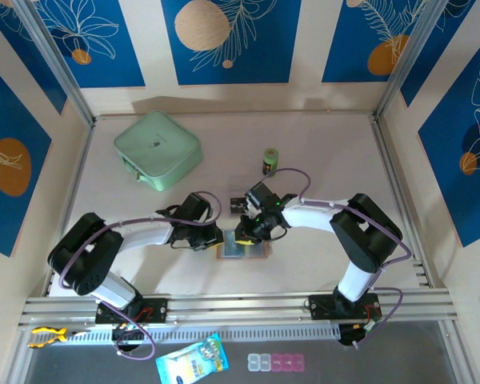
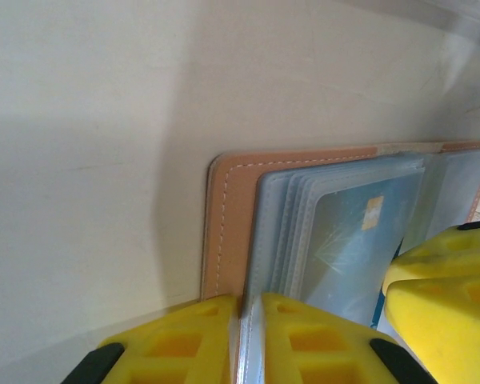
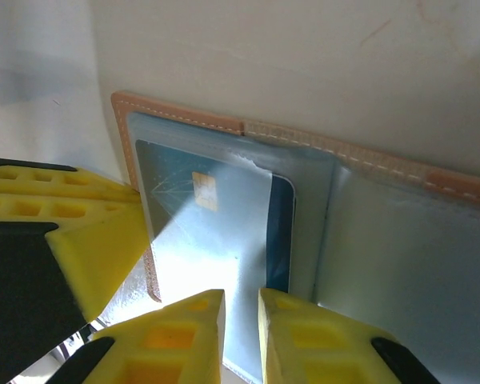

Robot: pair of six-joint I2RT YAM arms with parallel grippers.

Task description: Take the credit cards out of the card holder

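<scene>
The tan card holder [image 1: 242, 250] lies open on the table between the two arms, its stitched cover [image 2: 228, 216] [image 3: 184, 118] flat and its clear sleeves fanned. A pale credit card [image 2: 348, 232] [image 3: 216, 216] with a gold chip sits in the top sleeve, and its blue edge [image 3: 280, 232] sticks out of the sleeve. My left gripper [image 1: 218, 238] [image 2: 250, 312] is almost shut at the holder's left edge, with a sleeve seen edge-on between its pads. My right gripper [image 1: 245, 234] [image 3: 240, 320] stands almost shut, its tips down on the top sleeve over the pale card, with only a narrow slit between them.
A mint-green square case [image 1: 158, 150] lies at the back left. A small green-capped bottle [image 1: 270, 161] stands behind the holder. The right gripper's yellow fingers [image 2: 440, 288] crowd close to the left gripper's. The aluminium rail [image 1: 240, 304] runs along the near edge.
</scene>
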